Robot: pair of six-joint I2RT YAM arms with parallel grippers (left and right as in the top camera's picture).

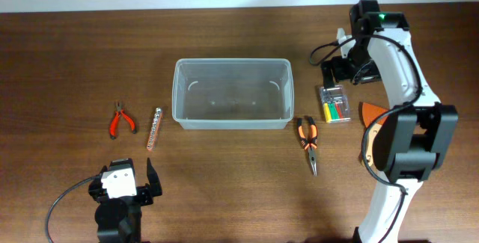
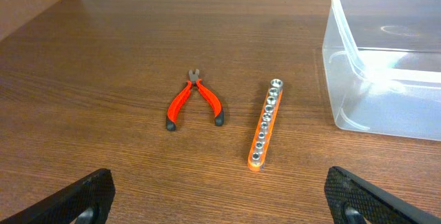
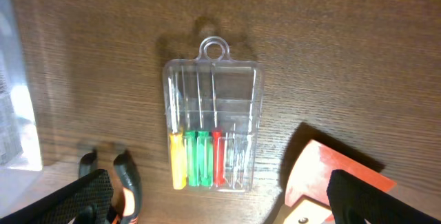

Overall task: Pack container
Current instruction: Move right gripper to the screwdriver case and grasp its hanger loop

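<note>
The container [image 1: 177, 93] is a large clear plastic tub, empty, at the table's middle; it also shows in the left wrist view [image 2: 358, 58] and at the left edge of the right wrist view [image 3: 12, 107]. My left gripper [image 1: 127, 183] is open and empty near the front left edge; in its wrist view [image 2: 231, 210] it faces red-handled pliers [image 2: 193, 100] and an orange socket strip [image 2: 264, 123]. My right gripper [image 1: 350, 75] is open, hovering above a small clear case of coloured bits [image 3: 212, 124], without touching it [image 3: 227, 214].
Red-handled pliers [image 1: 122, 120] and the socket strip [image 1: 154, 128] lie left of the tub. Orange-and-black pliers [image 1: 308, 142] lie right of it, beside the bit case [image 1: 334, 103]. An orange flat piece [image 1: 370, 114] lies right of the case and shows in the right wrist view [image 3: 331, 176].
</note>
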